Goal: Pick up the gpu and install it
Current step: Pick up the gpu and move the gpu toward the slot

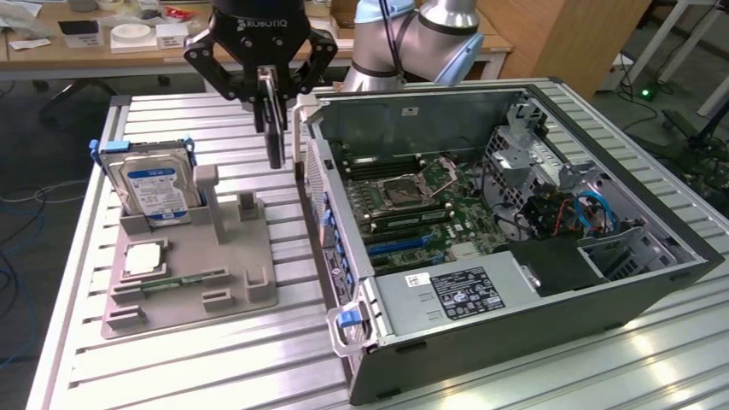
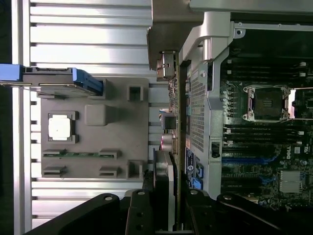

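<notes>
Exterior view: the tool hangs above the bench with its 2 fingers clamped on the top edge of the gpu. The card hangs straight down from the tool, edge-on and upright. Its lower end is clear of the bench and touches nothing that I can see.

To the tool's side, on the exterior view's left, sits the grey holder. The drive stands in it, and a chip lies flat and a memory stick stands on its long edge lower down. On the tool's other side, just beside the hanging card, is the open case, with the motherboard bare inside.

From the wrist view the tool looks down along the gpu. The card lines up with the strip of bench between the holder and the case wall, nearer the wall than the holder.

By my reckoning the pick-up is done: the card is out of the holder, gripped and lifted. The install is not. The gpu is outside the case, not yet over the motherboard. The blue slots below and beyond the tool look unfilled, though part of that row is hard to make out.
</notes>
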Robot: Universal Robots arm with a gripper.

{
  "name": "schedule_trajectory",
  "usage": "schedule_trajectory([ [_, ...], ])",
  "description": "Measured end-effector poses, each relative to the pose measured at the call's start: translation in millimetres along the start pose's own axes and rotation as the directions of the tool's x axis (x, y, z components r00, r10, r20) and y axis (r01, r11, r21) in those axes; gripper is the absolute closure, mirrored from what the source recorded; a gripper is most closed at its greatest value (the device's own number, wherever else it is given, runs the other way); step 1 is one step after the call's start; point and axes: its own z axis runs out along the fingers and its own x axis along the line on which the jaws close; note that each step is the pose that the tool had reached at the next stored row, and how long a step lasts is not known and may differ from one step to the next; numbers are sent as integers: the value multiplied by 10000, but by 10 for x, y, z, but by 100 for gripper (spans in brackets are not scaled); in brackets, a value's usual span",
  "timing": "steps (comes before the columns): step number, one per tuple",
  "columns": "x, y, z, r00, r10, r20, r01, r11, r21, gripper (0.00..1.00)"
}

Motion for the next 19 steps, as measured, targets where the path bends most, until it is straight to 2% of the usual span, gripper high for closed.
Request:
schedule_trajectory([
  [19,-199,1,4,10000,0,0,0,10000,-1,71],
])
